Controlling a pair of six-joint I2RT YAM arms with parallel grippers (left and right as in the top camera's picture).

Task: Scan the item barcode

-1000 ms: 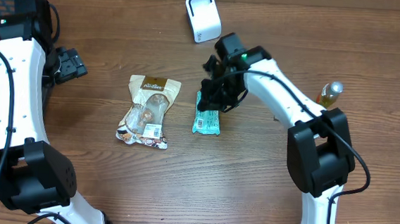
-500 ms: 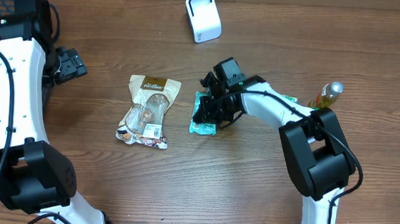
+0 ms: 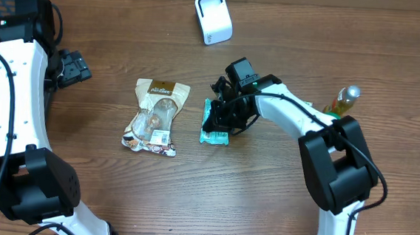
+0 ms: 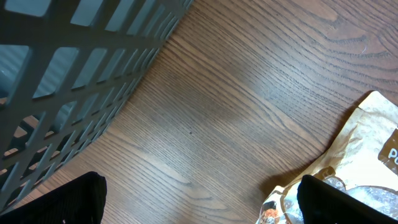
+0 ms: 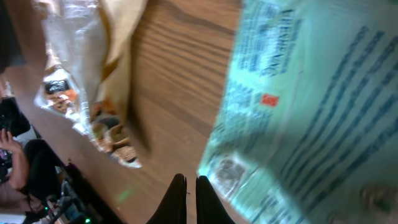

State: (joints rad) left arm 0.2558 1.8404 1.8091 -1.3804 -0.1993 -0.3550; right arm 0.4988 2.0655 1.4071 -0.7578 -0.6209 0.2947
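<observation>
Teal packet [image 3: 215, 133] lying unscanned, well apart from white scanner [image 3: 213, 18]; right gripper [image 5: 186, 200] hovering at it, jaws closed; left gripper [image 3: 75, 69] idling wide open.

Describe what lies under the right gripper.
A green packet lies on the table beneath the right gripper. From overhead its lower end shows; the gripper covers its upper end, so anything printed there is hidden.

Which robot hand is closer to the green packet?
Right. The right gripper sits over the top end of the green packet, jaws shut. The left gripper is far off at the table's left side, beyond the brown snack bag.
</observation>
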